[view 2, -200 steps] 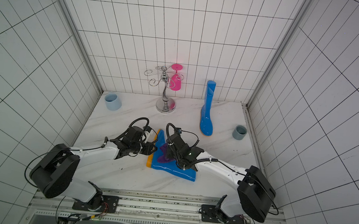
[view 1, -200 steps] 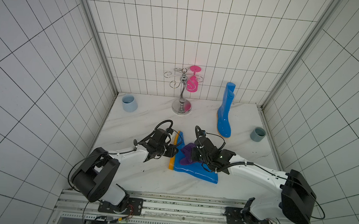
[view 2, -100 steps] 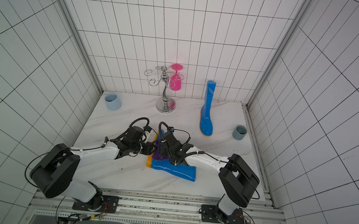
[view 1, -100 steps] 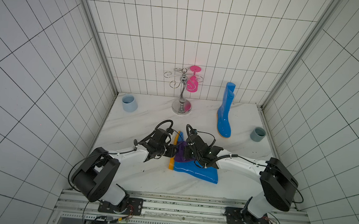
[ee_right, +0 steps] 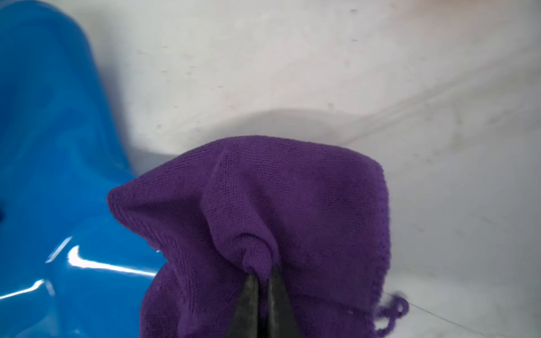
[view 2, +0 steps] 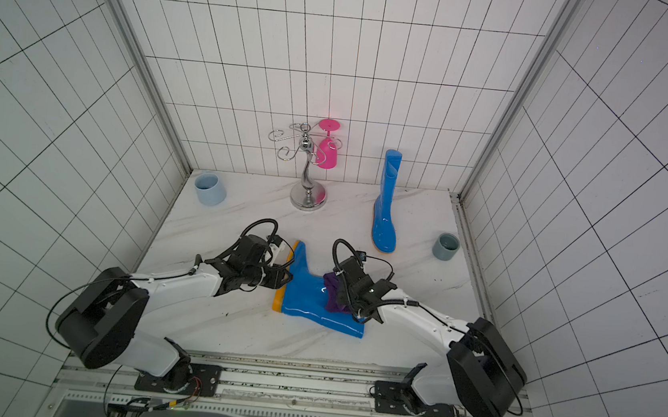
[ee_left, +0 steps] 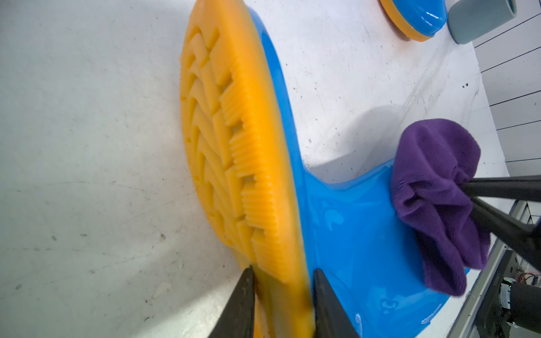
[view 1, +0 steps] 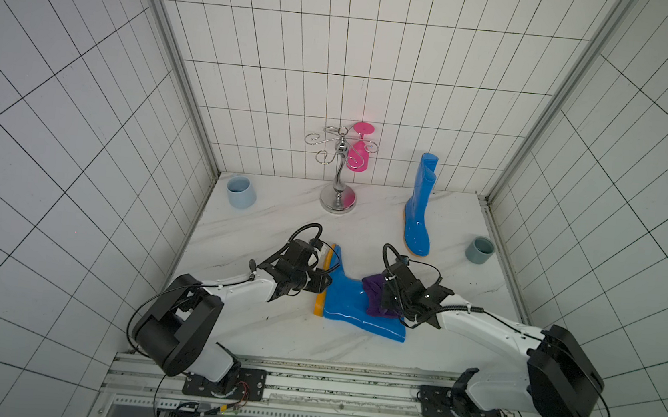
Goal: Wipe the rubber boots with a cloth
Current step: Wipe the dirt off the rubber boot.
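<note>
Lying boot (ee_left: 351, 234) glossy smooth rubber; sole (ee_left: 234, 146) matt, ridged; cloth (ee_right: 292, 190) soft knit; stand (view 1: 337, 205) polished metal.

White arms (view 1: 232, 291), black joints (view 1: 174, 328), looping black cables (view 1: 306, 225), tapered black jaws.

In both top views the whole scene is seen from high above its near edge, looking down toward the far wall (view 1: 337, 72); nearly the same field is shared. The left wrist view is taken low and very close, along the sole (ee_left: 234, 146) of the lying boot (ee_left: 351, 234), facing right and far; the cloth (ee_left: 433, 190) and the toe of the standing boot (ee_left: 421, 14) are caught too. The right wrist view is closer still, facing down, filled by that cloth and lying boot.
</note>
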